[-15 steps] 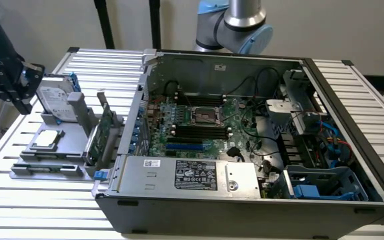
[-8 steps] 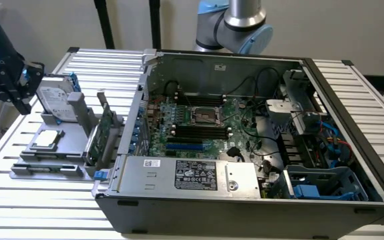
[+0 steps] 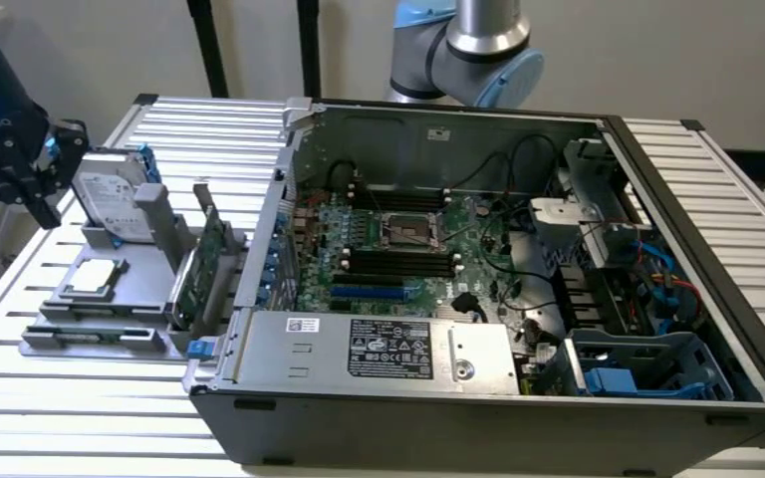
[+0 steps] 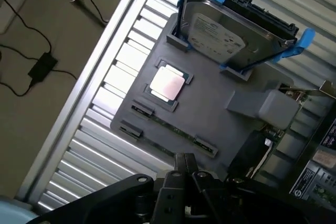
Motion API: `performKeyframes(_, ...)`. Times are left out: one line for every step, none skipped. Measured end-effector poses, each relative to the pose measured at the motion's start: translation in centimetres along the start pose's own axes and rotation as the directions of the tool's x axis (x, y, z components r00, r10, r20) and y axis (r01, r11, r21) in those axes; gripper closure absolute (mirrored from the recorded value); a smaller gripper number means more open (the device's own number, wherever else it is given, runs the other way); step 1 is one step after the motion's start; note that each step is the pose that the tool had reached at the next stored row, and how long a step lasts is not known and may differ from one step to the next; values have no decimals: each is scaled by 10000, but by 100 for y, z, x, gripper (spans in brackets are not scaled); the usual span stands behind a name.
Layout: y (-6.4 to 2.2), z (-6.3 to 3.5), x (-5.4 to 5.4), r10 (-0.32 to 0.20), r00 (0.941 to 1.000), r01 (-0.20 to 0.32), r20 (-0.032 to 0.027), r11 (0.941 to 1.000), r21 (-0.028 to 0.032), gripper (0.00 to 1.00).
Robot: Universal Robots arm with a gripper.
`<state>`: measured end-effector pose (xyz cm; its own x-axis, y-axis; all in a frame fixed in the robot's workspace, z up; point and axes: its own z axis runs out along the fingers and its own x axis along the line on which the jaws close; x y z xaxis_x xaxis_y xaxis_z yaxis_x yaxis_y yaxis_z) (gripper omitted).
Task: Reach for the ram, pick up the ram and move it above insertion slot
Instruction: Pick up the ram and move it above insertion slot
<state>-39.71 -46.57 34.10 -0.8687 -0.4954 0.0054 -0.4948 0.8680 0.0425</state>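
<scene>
**Claw clenched and empty near the parts holder; the ram rests in its slot**

At the exterior view's far left, the dark claw (image 3: 35, 189) hangs over the edge of the slatted metal surface (image 3: 77, 418). Its jaws are pressed together and nothing is between them.

Just beside it, toward the exterior view's right, is a gray parts holder (image 3: 150, 319). At the back of the holder a silver hard drive (image 3: 111, 194) in blue rails stands tilted. In front of it a processor chip (image 3: 97, 279) lies flat in a square recess.

The ram (image 4: 173, 128) stands on its long edge in a narrow slot near the holder's front rim. In the wrist view it lies between the processor chip and the claw, apart from the claw.

On the holder's side nearest the computer, a green expansion card (image 3: 199, 269) stands upright.

Next is the open computer case (image 3: 489, 438), lying on its side. Inside are:
- the green motherboard (image 3: 469, 229) with its black memory slots (image 3: 396, 264);
- the silver power supply (image 3: 370, 349) at the front;
- a blue drive cage (image 3: 648, 373) toward the exterior view's right.

Behind the case rises the gray and blue joint of the arm (image 3: 482, 45).
</scene>
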Motion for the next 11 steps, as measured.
performKeyframes(0, 0, 0, -179, 9998, 179, -7, 9998, 1, 89)
performKeyframes(0, 0, 0, -359, 9994, 359, -15, 9994, 2, 89)
performKeyframes(0, 0, 0, -554, 9985, 554, -23, 9985, 2, 89)
performKeyframes(0, 0, 0, -734, 9973, 734, -31, 9973, 2, 89)
performKeyframes(0, 0, 0, -913, 9958, 913, -39, 9958, 2, 89)
performKeyframes(0, 0, 0, -1092, 9940, 1092, -47, 9940, 3, 89)
performKeyframes(0, 0, 0, -1271, 9919, 1272, -54, 9919, 3, 89)
performKeyframes(0, 0, 0, -1448, 9894, 1448, -62, 9895, 3, 89)
performKeyframes(-1, 1, 0, -1627, 9866, 1627, -68, 9867, 3, 89)
performKeyframes(0, 0, 0, -1814, 9834, 1814, -78, 9834, 3, 89)
performKeyframes(-1, 0, 0, -1991, 9799, 1991, -84, 9800, 2, 89)
